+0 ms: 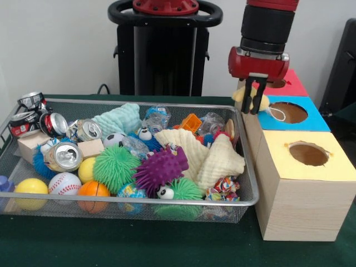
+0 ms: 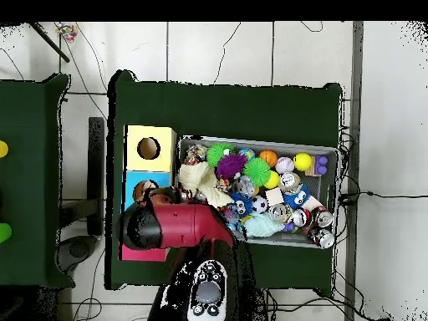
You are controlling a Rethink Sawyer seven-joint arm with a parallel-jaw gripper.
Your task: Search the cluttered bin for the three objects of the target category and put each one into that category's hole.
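My gripper (image 1: 254,107) hangs at the bin's right end, beside the blue-topped box (image 1: 317,119), its black fingers shut on a small yellow soft toy (image 1: 240,94). A white string (image 1: 278,114) from the toy trails over the blue box's round hole (image 1: 289,112). The yellow-topped box (image 1: 339,167) with its hole (image 1: 308,154) stands nearer, and the red-topped box (image 1: 293,84) farther back. In the overhead view the red arm (image 2: 180,224) covers the gripper and part of the blue box (image 2: 134,182). The yellow box (image 2: 164,138) shows there in full.
The wire bin (image 1: 139,201) holds crushed cans (image 1: 63,156), balls (image 1: 65,183), spiky rubber toys (image 1: 160,168), cream cloths (image 1: 219,161), a teal cloth (image 1: 119,118), clear bottles and wooden blocks. The three boxes stand against the bin's right side on the green table.
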